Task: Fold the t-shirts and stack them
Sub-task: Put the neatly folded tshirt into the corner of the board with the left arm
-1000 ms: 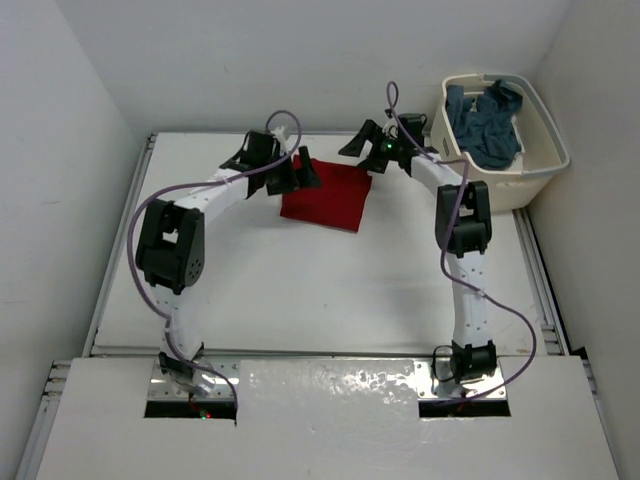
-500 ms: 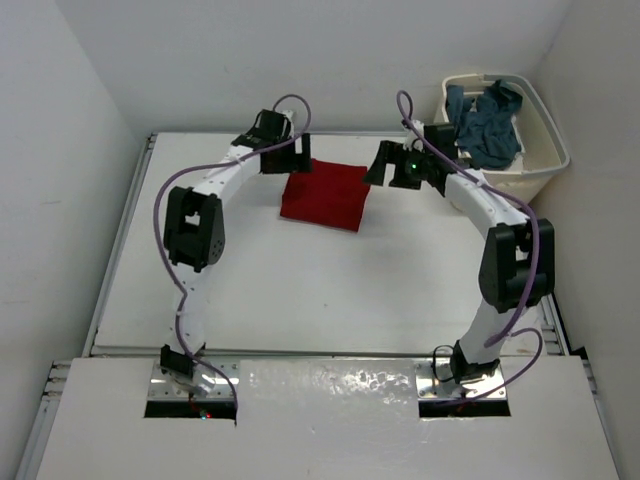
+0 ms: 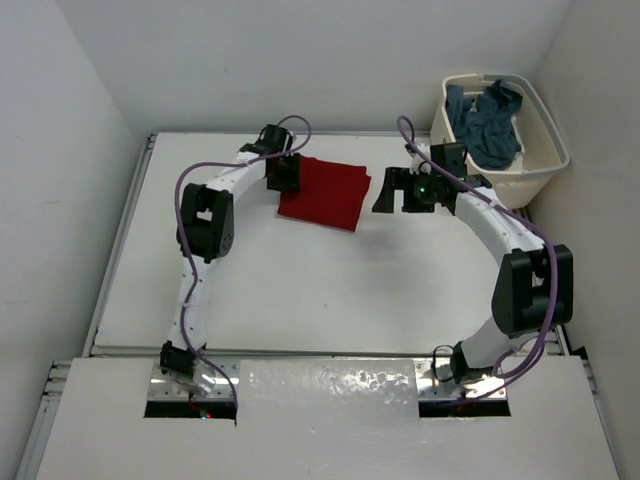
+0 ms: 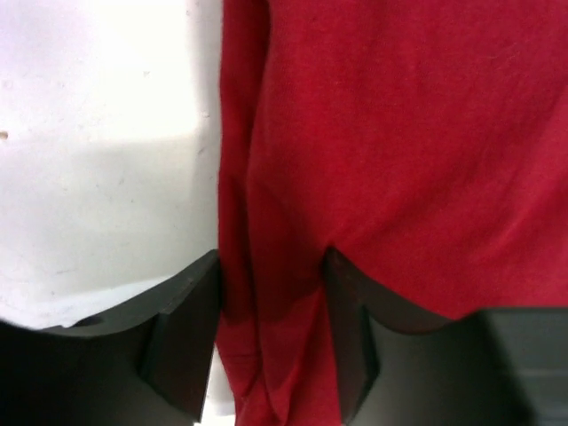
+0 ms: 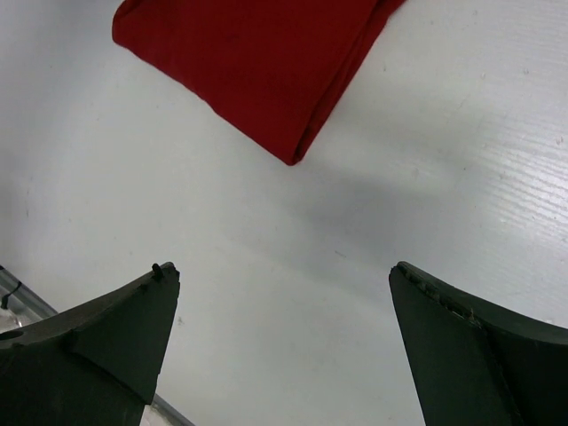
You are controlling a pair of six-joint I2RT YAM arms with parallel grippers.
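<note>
A red t-shirt, folded into a rectangle, lies flat at the back middle of the white table. My left gripper sits at its left edge. In the left wrist view the red t-shirt fills the middle and right of the frame, and my left gripper has its jaws closed on the bunched edge fold. My right gripper hovers just right of the shirt, open and empty. The right wrist view shows my right gripper over bare table, with the red t-shirt ahead of it. A slate blue-grey t-shirt lies crumpled in the basket.
The cream laundry basket stands at the back right corner, close behind the right arm. White walls close in on both sides. The table's raised rim runs along the left side.
My left gripper moved onto the shirt's left edge and closed from wide open onto the fold. The right arm swung outward and its gripper shifted right, off the shirt.
</note>
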